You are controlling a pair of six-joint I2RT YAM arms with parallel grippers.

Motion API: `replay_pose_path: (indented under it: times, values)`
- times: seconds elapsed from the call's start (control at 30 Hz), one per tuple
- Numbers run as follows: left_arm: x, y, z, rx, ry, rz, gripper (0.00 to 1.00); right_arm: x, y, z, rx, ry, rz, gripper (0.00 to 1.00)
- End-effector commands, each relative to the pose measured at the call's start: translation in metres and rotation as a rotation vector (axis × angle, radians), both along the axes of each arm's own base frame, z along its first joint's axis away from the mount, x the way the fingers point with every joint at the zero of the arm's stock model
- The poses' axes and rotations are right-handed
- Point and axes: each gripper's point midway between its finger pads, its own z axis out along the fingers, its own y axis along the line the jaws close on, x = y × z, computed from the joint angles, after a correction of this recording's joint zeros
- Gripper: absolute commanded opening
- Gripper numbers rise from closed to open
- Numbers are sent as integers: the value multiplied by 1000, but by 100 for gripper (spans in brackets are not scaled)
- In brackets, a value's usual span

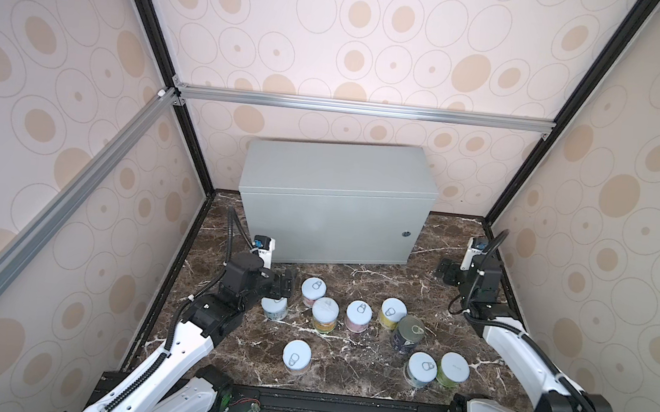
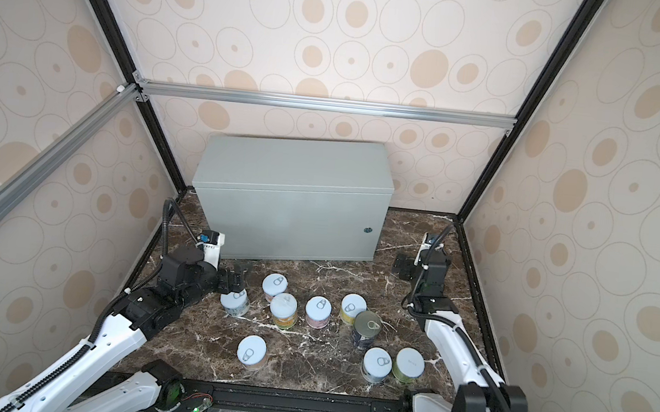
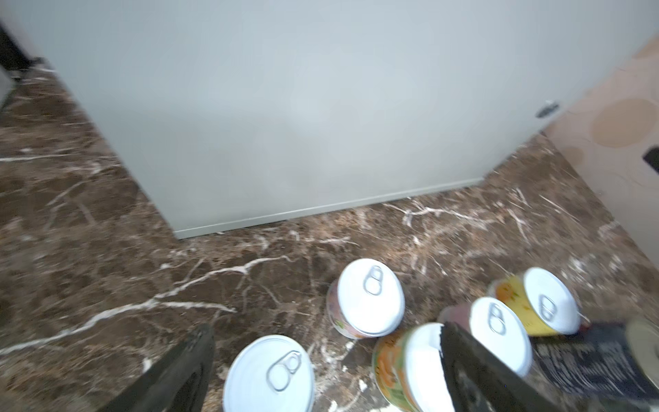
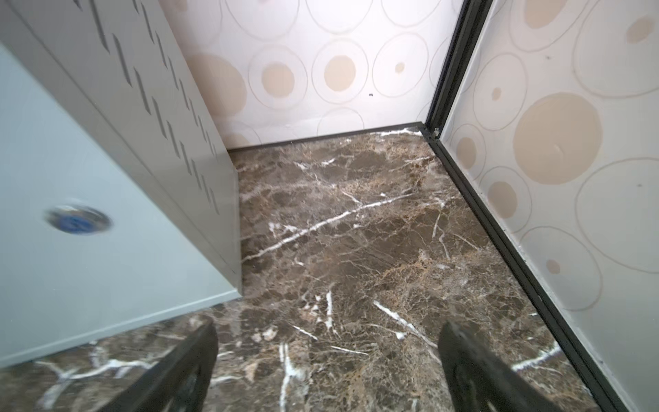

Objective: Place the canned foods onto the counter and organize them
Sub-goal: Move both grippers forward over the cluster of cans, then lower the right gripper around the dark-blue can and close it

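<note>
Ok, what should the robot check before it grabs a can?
1. Left gripper open: ok, jaws wide.
2. Left gripper aimed at the small white-labelled pull-tab can: ok, the can sits between its fingers in the wrist view.
3. Finger room beside the neighbouring orange-labelled can: cannot tell.
4. Flat top of the light-grey metal box free: ok, no cans there.
5. Right gripper out of the way: ok, open, empty, over the dark brown marble.

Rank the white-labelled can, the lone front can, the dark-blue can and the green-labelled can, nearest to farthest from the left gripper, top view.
1. White-labelled pale-lidded can, just by the left gripper.
2. Lone pale-lidded can, front left.
3. Tall dark-blue metal-topped can, centre-right.
4. Green-labelled can, front right.
</note>
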Motion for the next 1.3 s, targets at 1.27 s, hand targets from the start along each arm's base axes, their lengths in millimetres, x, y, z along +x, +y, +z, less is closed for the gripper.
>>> replay_pose_path:
  times: [1.27]
  values:
    - [5, -162, 70, -108, -178, -500, 98, -176, 144, -119, 14, 730, 280, 100]
